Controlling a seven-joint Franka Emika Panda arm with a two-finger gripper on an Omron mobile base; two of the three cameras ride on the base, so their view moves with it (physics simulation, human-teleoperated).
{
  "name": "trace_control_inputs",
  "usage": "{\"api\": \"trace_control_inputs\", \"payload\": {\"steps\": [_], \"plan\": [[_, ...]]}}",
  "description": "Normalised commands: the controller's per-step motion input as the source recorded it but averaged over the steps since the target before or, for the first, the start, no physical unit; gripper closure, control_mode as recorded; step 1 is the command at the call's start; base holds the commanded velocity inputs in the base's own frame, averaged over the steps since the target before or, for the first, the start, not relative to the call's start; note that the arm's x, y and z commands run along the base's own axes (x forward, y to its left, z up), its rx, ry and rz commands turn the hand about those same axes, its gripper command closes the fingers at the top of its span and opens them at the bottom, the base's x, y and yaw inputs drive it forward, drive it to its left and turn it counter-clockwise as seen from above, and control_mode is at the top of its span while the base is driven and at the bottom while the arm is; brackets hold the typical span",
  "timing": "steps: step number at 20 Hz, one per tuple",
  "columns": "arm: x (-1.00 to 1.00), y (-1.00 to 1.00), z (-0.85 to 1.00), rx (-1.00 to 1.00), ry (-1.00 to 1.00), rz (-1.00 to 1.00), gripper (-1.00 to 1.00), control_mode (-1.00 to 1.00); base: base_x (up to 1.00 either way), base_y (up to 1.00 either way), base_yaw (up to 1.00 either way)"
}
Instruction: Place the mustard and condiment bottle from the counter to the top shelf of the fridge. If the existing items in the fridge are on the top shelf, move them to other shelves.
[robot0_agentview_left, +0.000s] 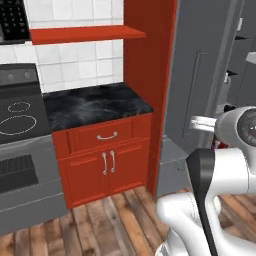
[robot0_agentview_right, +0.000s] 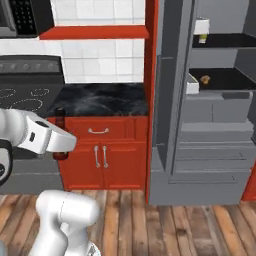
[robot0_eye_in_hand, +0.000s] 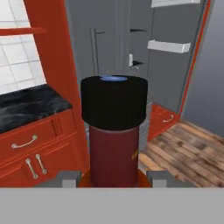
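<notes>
Red condiment bottle (robot0_eye_in_hand: 113, 131) between pincer (robot0_eye_in_hand: 113, 178) fingers

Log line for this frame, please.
pincer: shut on condiment bottle | bottle: off counter, upright | fridge: open | placement: not yet done

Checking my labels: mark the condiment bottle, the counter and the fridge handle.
condiment bottle (robot0_eye_in_hand: 113, 153): hand view, on its dark red body below the black cap.
counter (robot0_agentview_left: 95, 106): left base view, on the bare black marble top.
fridge handle (robot0_agentview_left: 192, 95): left base view, on the long grey bar of the door.
</notes>
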Motion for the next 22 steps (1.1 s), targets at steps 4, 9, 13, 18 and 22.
{"api": "trace_control_inputs", "payload": {"steps": [4,9,13,18,22], "plan": [[0.00,0.00,0.00,0.00,0.00,0.00,1.00,1.00,-0.51,-0.91,-0.53],[0.00,0.00,0.00,0.00,0.00,0.00,1.00,1.00,0.16,-1.00,-0.24],[0.00,0.00,0.00,0.00,0.00,0.00,1.00,1.00,0.34,-1.00,-0.15],[0.00,0.00,0.00,0.00,0.00,0.00,1.00,1.00,0.23,-1.00,-0.22],[0.00,0.00,0.00,0.00,0.00,0.00,1.00,1.00,0.84,-0.93,-0.21]]}}
